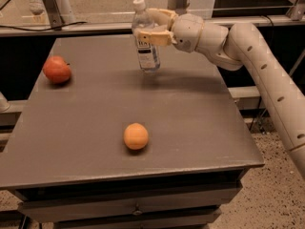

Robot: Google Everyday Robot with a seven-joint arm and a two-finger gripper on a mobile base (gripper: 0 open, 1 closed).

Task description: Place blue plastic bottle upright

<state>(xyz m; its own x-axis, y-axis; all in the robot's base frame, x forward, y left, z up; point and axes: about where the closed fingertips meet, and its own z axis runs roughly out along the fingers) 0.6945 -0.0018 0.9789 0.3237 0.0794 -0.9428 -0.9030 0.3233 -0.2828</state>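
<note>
— So, how far along are we with the blue plastic bottle (147, 54)?
— Well on, we judge, yet not finished. We see it cap-up and close to vertical, its white cap leaning a touch toward eleven o'clock, over the far part of the tabletop (190, 123), at about twelve o'clock from the middle.
— Is it standing on its own?
— No. The claw (145, 24) is clamped around its upper body, one finger across the near side at the top of the label, the other curling round the far side.
— Does the base touch the tabletop?
— We cannot tell for certain. A soft shadow lies just under the base, so we judge it to be hanging just above the surface or barely meeting it.
— What is left, then?
— As we read it: set the base flat, take out the small lean, let go, and draw the claw away without knocking the bottle.
— And the arm (257, 56)?
— It reaches in from three o'clock, bends at the bulky wrist, and holds the claw roughly level, pointing toward nine o'clock, gripping the bottle from the side.
— Anything in the way?
— We think not: the red fruit (57, 69) sits well apart at ten o'clock, the orange fruit (136, 136) well apart at six o'clock.
</note>
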